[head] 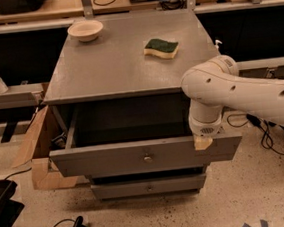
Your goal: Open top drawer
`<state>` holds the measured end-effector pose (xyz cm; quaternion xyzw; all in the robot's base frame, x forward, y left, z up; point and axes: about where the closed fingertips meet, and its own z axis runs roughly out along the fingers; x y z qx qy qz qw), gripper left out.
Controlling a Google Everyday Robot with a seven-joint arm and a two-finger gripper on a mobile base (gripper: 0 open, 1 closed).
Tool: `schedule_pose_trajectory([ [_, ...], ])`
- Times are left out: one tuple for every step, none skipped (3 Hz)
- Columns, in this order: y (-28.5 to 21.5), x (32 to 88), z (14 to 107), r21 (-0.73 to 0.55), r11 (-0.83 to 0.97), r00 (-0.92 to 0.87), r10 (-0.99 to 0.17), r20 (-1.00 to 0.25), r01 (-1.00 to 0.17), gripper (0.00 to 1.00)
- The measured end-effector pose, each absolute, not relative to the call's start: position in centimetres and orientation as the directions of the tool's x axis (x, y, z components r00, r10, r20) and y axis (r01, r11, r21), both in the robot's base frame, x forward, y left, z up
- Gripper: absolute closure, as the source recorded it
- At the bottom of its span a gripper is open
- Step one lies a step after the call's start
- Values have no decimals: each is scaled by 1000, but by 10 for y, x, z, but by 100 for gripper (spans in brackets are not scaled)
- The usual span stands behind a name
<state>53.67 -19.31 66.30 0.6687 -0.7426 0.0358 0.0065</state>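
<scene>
The top drawer (pixel 111 159) is pulled out from under the grey cabinet top, showing a deep dark box and a wide flat grey front with a small round metal knob (pixel 147 159). My white arm reaches in from the right. My gripper (pixel 203 141) hangs at the top edge of the drawer front near its right end, right of the knob. Only a tan tip of it shows below the wrist.
A narrower grey drawer front (pixel 149 186) sits shut below. On the cabinet top (pixel 112 68) stand a beige bowl (pixel 85 30) and a green-and-yellow sponge (pixel 161 48). Cardboard (pixel 34 146) leans at the left. Cables and a black object (pixel 1 212) lie on the floor.
</scene>
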Motion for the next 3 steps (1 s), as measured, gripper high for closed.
schedule_pose_trajectory([
  [-194, 533, 659, -17, 98, -99, -993, 59, -995, 100],
  [-194, 533, 659, -17, 98, -99, -993, 59, -995, 100],
  [-194, 527, 652, 32, 87, -85, -994, 62, -996, 100],
])
